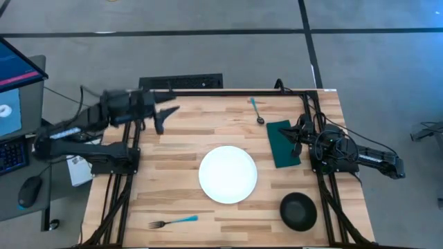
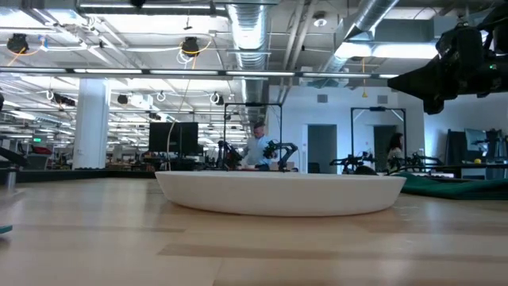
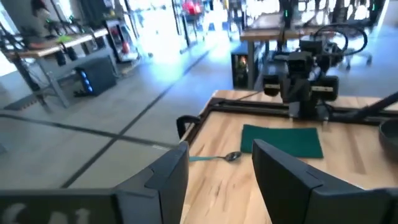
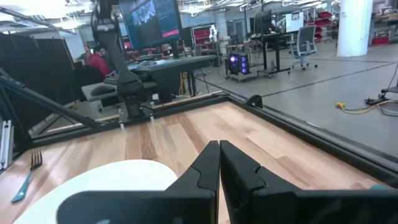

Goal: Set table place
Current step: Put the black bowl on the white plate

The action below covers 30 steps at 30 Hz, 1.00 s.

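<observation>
Only high and left wrist views show bowl (image 1: 298, 211) | left tool (image 3: 221, 171) released | right tool (image 4: 219, 163) clenched

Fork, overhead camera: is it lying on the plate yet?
No. The fork lies on bare wood near the table's front edge, apart from the white plate, which has nothing on it.

Both arms are dark, nearly black. The left tool (image 3: 217, 180) has two broad, flat, wedge-shaped fingers with matte faces. The right tool (image 4: 219, 171) has angular black fingers; black cables loop behind it.
</observation>
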Tool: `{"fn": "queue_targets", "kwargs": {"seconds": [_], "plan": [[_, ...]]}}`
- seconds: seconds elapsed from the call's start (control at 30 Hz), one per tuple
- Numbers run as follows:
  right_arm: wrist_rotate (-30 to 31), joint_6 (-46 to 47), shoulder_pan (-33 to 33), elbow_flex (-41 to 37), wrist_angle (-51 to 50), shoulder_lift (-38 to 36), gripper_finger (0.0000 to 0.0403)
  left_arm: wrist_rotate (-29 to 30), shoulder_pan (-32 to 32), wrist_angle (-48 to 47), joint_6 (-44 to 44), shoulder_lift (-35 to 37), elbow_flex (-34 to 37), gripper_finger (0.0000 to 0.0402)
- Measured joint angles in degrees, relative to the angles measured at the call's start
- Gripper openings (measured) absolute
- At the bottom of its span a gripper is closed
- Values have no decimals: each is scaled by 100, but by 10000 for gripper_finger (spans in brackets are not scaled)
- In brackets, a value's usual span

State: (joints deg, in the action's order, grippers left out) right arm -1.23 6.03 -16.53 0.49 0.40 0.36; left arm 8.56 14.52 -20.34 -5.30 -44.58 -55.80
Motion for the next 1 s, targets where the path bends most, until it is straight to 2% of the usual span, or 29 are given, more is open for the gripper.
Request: {"fn": "queue_targets", "kwargs": {"seconds": [0.3, 0.43, 0.53, 0.67, 0.83, 1.0], "plan": [[-89, 300, 4, 28, -62, 42, 36, -64, -7, 2404, 565, 2036, 3771, 167], [-115, 311, 4, 552, -956, 282, 36, -60, -9, 3420, 664, 2725, 4809, 167], [-221, 579, 7, 1177, -1693, 678, 35, -37, -4, 3516, 774, 3146, 5148, 167], [-577, 1122, 7, 2203, -2577, 1491, 36, -35, -4, 3457, 839, 3471, 5216, 167], [-1664, 1978, 55, 3555, -3630, 2676, 38, -39, -4, 3430, 839, 3537, 5216, 167], [-2567, 2278, 293, 4444, -3685, 3506, 51, -61, -4, 3423, 833, 3524, 5216, 167]]}}
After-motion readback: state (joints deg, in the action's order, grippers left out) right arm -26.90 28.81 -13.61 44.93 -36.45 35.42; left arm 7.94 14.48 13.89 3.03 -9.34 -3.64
